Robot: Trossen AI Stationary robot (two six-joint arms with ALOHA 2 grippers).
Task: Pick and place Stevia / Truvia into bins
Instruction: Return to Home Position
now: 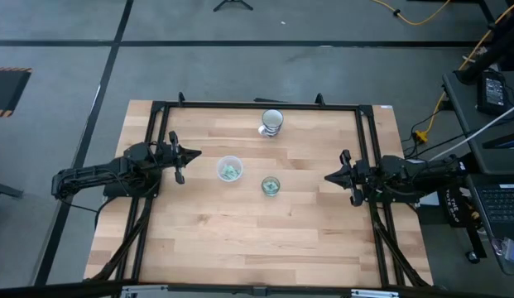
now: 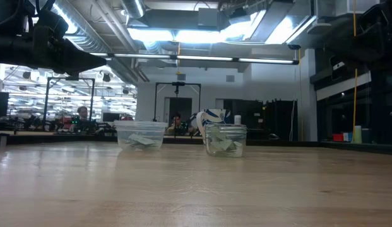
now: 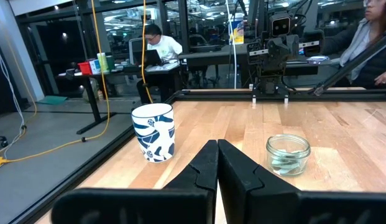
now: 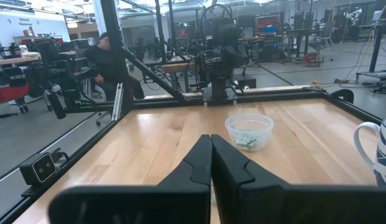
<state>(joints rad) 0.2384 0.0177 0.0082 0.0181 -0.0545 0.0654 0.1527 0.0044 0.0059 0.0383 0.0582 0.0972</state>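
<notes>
Green-and-white Stevia packets (image 1: 230, 172) lie inside the wider whitish clear bin (image 1: 229, 169), which stands near the table's middle. More packets (image 1: 271, 188) lie in the narrower glass bin (image 1: 271, 186), just to its right and nearer. In the low view both bins (image 2: 140, 135) (image 2: 225, 140) stand upright with the packets on their bottoms. My left gripper (image 1: 197, 153) hovers shut at the table's left side and points level toward the bins. My right gripper (image 1: 327, 176) hovers shut at the right side and points the opposite way. Neither holds anything.
A white mug with a blue pattern (image 1: 272, 122) stands near the far edge, also in the left wrist view (image 3: 153, 132). A black frame rail (image 1: 257, 104) runs around the tabletop. Bare wood stretches across the near half (image 1: 257, 240). People sit at desks beyond the table (image 3: 156, 43).
</notes>
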